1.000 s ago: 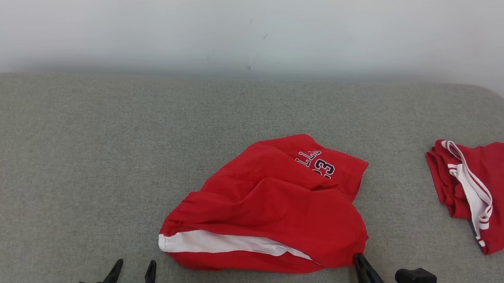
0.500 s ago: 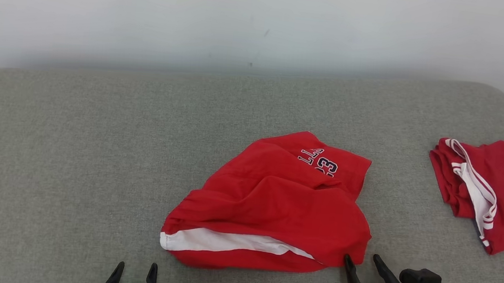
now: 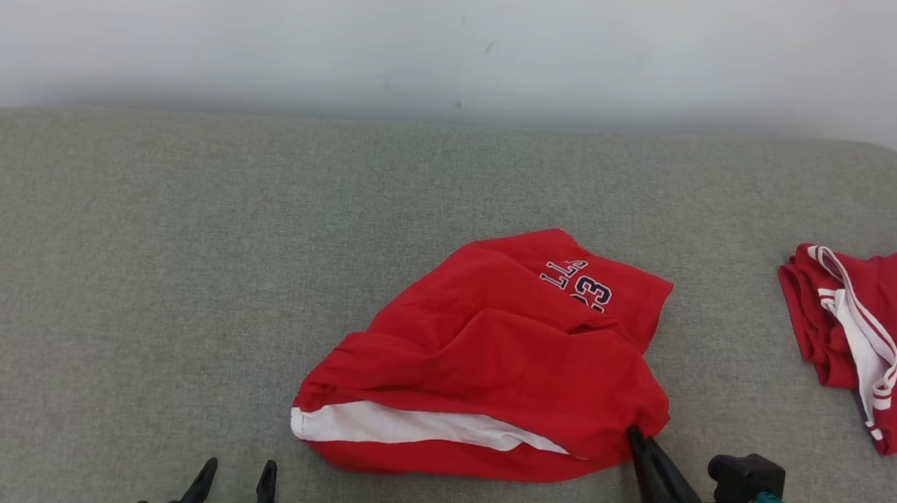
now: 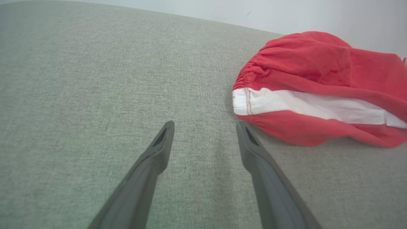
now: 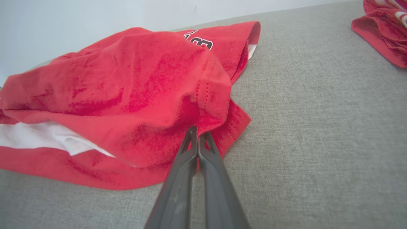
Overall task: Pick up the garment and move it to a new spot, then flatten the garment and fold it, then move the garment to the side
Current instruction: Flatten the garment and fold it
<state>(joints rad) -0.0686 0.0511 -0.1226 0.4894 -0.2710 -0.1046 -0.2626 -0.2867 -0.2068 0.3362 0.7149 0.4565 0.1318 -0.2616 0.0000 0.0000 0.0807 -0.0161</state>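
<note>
grey woven cloth covers the wide padded surface [image 3: 123,251], which ends at a plain white wall [image 3: 439,25] on the far side. a little right of the middle lies the red garment [image 3: 504,357], sport shorts in a loose heap, with a white band [image 3: 413,427] along the near edge. the cloth looks thin, soft and light. i judge it will sag and fall open when lifted, so it is better taken at a stitched hem or at the gathered waist than in the middle. the right pincer [image 5: 197,135] is clenched on a fold of hem at the garment's near right corner. the left pincer [image 4: 206,125] is released, over bare surface just left of the white band. on the far part one reads "23" in dark figures with white outline, upright but tilted, beside letters like "ll"; the rest is hidden. no brand label is visible. a second red garment [image 3: 882,330] lies at the far right.
</note>
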